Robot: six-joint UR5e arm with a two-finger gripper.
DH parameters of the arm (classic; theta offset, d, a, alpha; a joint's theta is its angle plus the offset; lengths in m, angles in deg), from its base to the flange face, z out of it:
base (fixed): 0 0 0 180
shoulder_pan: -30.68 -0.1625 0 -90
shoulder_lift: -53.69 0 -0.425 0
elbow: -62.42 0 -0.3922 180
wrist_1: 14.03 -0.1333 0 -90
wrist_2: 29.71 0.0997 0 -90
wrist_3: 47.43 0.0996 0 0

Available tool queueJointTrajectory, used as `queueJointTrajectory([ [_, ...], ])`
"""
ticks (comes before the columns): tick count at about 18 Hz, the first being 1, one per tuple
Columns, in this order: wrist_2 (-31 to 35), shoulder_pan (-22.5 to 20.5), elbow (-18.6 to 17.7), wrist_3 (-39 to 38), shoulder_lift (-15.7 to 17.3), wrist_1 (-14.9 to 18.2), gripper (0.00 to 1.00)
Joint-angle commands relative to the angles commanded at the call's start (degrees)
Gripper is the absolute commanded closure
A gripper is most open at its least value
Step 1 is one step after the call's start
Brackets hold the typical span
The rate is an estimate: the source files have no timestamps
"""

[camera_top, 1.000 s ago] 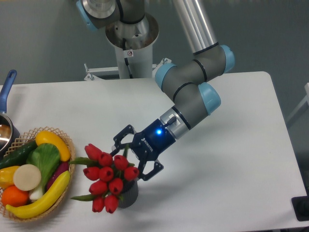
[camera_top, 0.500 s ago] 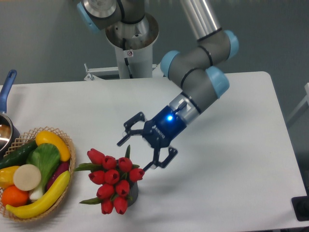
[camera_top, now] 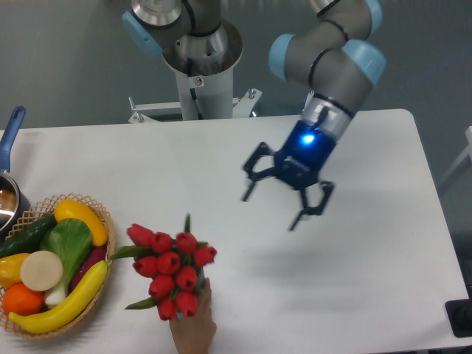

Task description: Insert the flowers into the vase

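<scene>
Flowers [camera_top: 171, 267] stand upright.
My fingers [camera_top: 271, 206] hang spread and empty above the table [camera_top: 369, 243], well right of them.

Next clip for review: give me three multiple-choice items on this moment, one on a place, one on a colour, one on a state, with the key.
1. Where is the woven wicker basket of fruit and vegetables?
A. left table edge
B. right table edge
C. under the arm

2. What colour are the tulip buds of the bunch of flowers?
A. yellow
B. red
C. white

3. How are the jaws of the black two-finger gripper?
A. shut on the flowers
B. shut, empty
C. open, empty

Key: 1 A, the basket sits at the far left. 2 B, every bud is red. 3 C, the jaws are spread above the white table, right of the flowers.
</scene>
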Motion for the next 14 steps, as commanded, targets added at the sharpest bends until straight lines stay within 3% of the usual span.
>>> queueJointTrajectory([
  [3,4.73,-2.38,1.4,0.0,-0.53,0.17,0.0],
  [6,18.59,-2.21,2.29,0.44,-0.79,0.18,0.0],
  [10,34.69,1.12,3.17,4.91,-2.2,0.44,0.0],
  [14,39.38,3.59,2.9,7.9,-3.69,0.44,0.0],
])
